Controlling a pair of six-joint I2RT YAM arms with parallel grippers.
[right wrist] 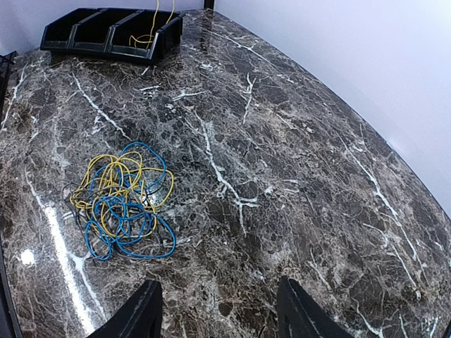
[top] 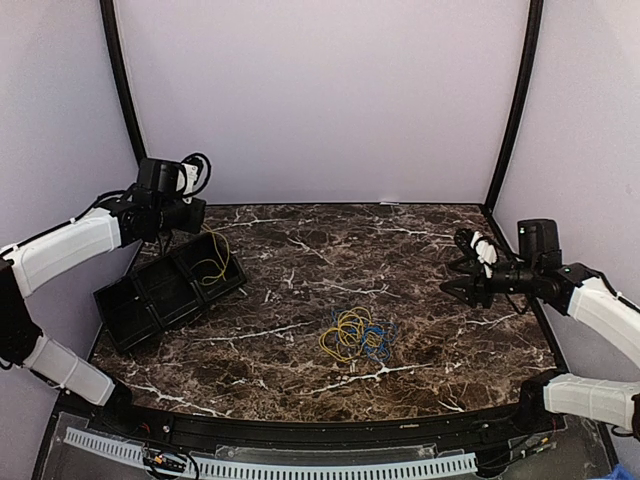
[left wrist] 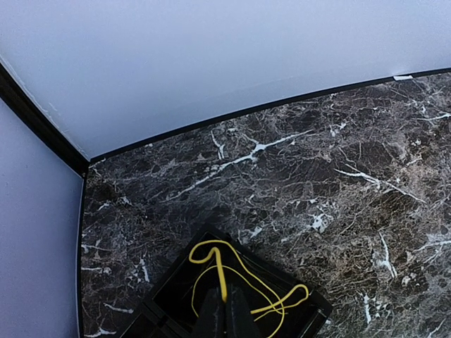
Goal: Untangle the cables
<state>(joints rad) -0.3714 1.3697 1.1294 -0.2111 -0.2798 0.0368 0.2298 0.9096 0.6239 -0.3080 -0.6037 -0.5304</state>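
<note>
Pinching a thin yellow cable (left wrist: pixel 220 262), left gripper (left wrist: pixel 225 294) is clamped tight on it above the black three-compartment plastic tray (top: pixel 150 300). The cable's loops hang into the end compartment. Right gripper (right wrist: pixel 218 285) hovers at the right with jaws apart, holding nothing. Tangle of yellow and blue cables (right wrist: pixel 123 201) lies mid-table on the dark marble tabletop (top: pixel 300 250).

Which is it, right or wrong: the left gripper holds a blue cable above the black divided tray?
Wrong in colour only. The left gripper holds a yellow cable, not blue, above the black divided tray; the left wrist view shows it.
</note>
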